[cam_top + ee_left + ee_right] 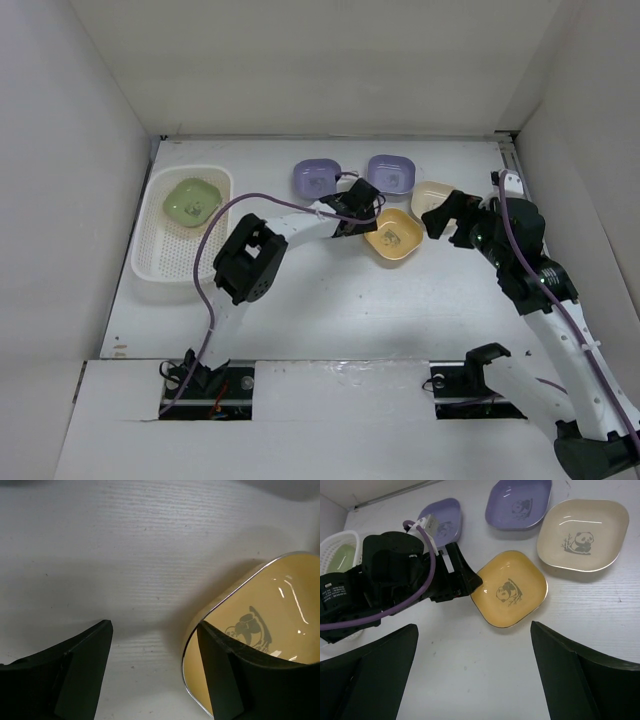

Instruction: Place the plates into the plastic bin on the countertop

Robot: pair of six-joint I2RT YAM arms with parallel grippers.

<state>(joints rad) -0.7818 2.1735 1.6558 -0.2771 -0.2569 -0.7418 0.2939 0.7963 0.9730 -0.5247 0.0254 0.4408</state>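
Left gripper [154,630] open, straddling yellow plate [280,610] rim at 9 o'clock, likely to pinch edge. Right gripper [472,629] spread, empty. Bin [150,262] at 9 o'clock.

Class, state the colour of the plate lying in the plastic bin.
The plate is pale green; top external view shows it best.

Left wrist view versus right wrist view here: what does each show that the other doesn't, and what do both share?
Only the left wrist view shows the left gripper open from inside, one finger over bare countertop, the other at the rim of the orange-yellow plate. Only the right wrist view shows a lavender plate beside the left arm, a second lavender plate, the cream plate, the bin corner holding a green plate, and the open right gripper. Both show the orange-yellow plate's panda motif and white countertop.
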